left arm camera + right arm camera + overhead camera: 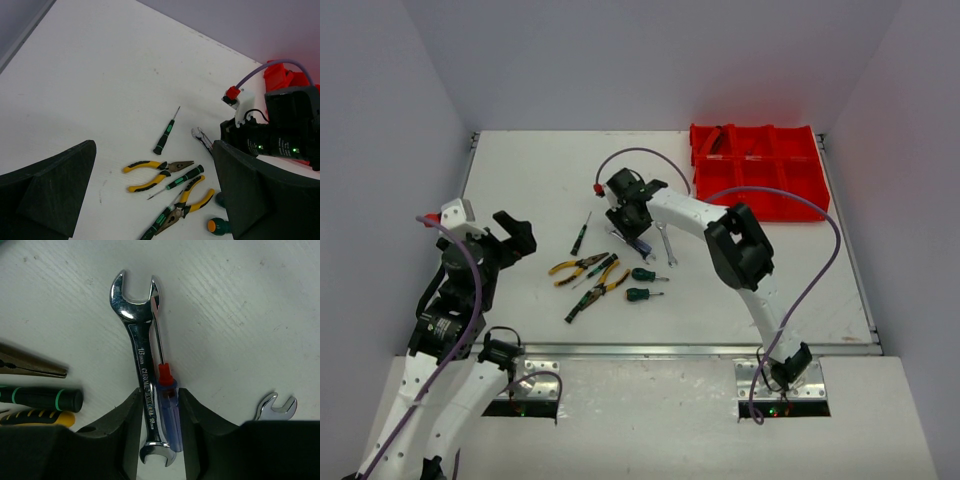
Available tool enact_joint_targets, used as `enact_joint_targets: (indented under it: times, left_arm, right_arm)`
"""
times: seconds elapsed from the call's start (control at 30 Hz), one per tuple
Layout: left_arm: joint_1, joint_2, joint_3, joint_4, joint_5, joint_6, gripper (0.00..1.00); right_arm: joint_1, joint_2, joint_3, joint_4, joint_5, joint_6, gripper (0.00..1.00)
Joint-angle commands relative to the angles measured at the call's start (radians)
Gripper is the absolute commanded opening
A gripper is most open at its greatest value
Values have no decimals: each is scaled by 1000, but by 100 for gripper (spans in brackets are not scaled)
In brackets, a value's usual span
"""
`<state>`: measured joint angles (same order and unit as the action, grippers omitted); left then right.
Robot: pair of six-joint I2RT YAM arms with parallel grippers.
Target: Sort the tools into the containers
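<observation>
In the right wrist view a silver wrench (142,355) and a blue-handled screwdriver (167,405) lie side by side on the white table. My right gripper (159,415) is down over them, one finger against the wrench and the other against the blue handle. From above, the right gripper (630,228) sits at mid-table, left of the red containers (760,170). My left gripper (515,235) hovers wide open at the left, holding nothing. To the right of the left gripper (155,195) lie yellow-handled pliers (155,172) and a green-black screwdriver (184,177).
More tools lie at mid-table: a second pair of yellow pliers (605,285), a slim screwdriver (580,237), two stubby green screwdrivers (645,274) and another wrench (275,407). Some tools lie in the bins. A purple cable loops above the right arm.
</observation>
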<state>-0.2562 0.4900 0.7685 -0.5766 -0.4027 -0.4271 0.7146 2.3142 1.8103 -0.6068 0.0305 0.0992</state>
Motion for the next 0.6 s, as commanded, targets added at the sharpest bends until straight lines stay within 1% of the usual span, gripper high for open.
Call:
enact_joint_targets:
  times: [0.0,0.03,0.23,0.37,0.47,0.57]
  left_arm:
    - [-9,5,20,36,19,5,100]
    - [-9,5,20,37,19,5,100]
    - [-9,4,18,39,27,8,100]
    - [-10,4,18,41,35,11,100]
    - [-9,4,17,43,41,13,100]
    - [-9,2,16,44,42,14,100]
  right_arm:
    - [7,-17,34,19,37,-26,32]
    - [5,-18,31,18,35,-26,32]
    - [3,1,21,18,68,-32,23]
    - [-17,-4,-5,19,60,-18,19]
    - [-29,-18,-31,25,71,-15,19]
    - [-32,-7,-37,24,75,-28,21]
